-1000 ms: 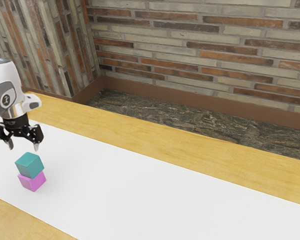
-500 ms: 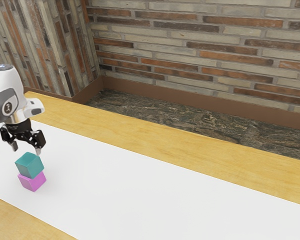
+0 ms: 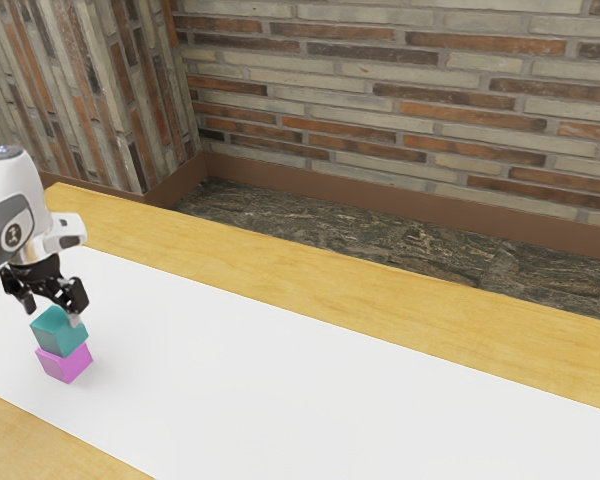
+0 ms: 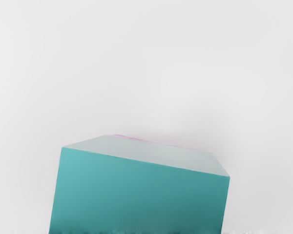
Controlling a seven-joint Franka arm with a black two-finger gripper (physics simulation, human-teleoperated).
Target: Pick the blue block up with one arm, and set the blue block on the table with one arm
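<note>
Because the teal-blue block (image 3: 58,333) sits on top of the magenta block (image 3: 66,362) at the lower left of the exterior view, you want a straight, unhurried descent here. Your gripper (image 3: 53,314) stands open, its fingers spread at the upper part of the teal-blue block, with no grip on it that can be seen. Before going lower, check that the fingers line up with two opposite faces; a fingertip landing on the top edge could tip the stack. Stop at about the block's mid-height, so you don't catch the magenta one, then close evenly and lift straight up before moving sideways. For the release, the bare white surface (image 3: 310,390) towards the lower middle of that view looks roomy enough to set it down flat.
</note>
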